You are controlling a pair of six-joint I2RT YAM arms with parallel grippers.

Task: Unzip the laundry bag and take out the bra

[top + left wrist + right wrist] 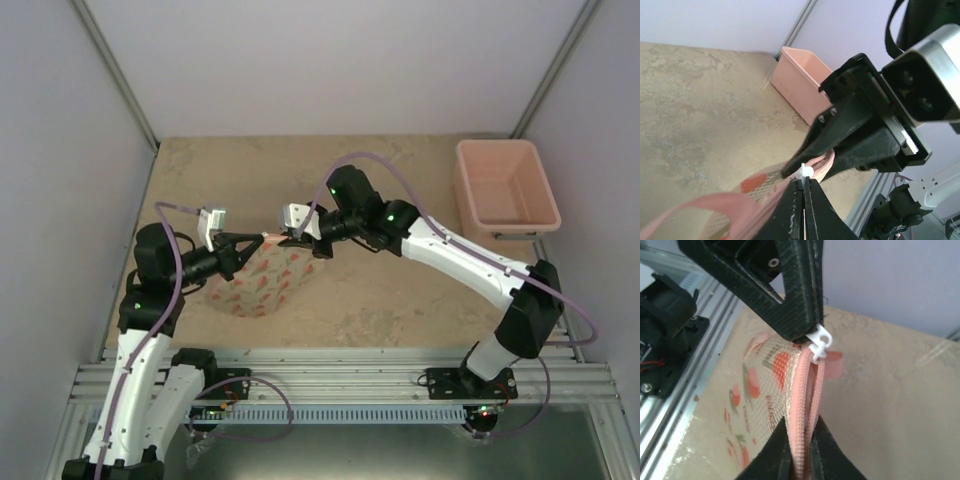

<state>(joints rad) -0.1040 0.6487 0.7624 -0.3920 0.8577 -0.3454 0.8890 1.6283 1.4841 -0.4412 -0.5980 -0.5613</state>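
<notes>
The laundry bag is a cream mesh pouch with orange-red print and pink zip trim, held up off the table between both grippers. My left gripper is shut on the white zip pull, which also shows in the right wrist view. My right gripper is shut on the pink zip trim at the bag's top edge. The zip is parted a short way between the two grips. The bra is hidden.
A rigid pink plastic tub stands at the back right of the table, also in the left wrist view. The sandy tabletop lies under the bag. The metal base rail runs along the near edge.
</notes>
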